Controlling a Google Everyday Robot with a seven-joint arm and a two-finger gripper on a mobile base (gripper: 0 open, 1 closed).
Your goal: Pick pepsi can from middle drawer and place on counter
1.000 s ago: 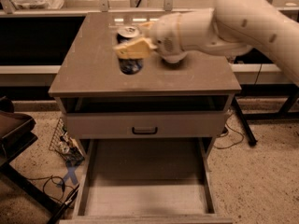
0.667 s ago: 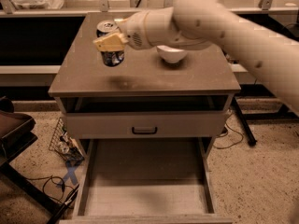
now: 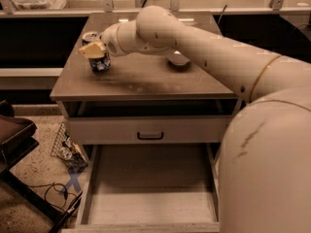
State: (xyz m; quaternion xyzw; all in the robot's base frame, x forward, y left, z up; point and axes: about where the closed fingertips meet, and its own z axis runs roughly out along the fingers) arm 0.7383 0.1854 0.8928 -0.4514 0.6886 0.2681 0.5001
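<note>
The pepsi can [image 3: 98,57], dark blue with a silver top, is upright at the left part of the counter [image 3: 146,81], its base at or just above the surface. My gripper [image 3: 93,49], with yellowish fingers [image 3: 91,50], reaches in from the right and is shut on the can's upper half. The middle drawer [image 3: 146,193] is pulled out below the cabinet, and its bare grey floor holds nothing. My white arm crosses the counter and fills the right side of the view.
A white bowl [image 3: 178,59] sits on the counter behind my arm, partly hidden. A closed drawer front with a dark handle [image 3: 150,135] is above the open drawer. A dark chair [image 3: 14,140] and cables [image 3: 63,152] lie on the floor to the left.
My gripper has carried the can leftward across the counter, from near the bowl to the left part of the slab. The drawer has not moved.
</note>
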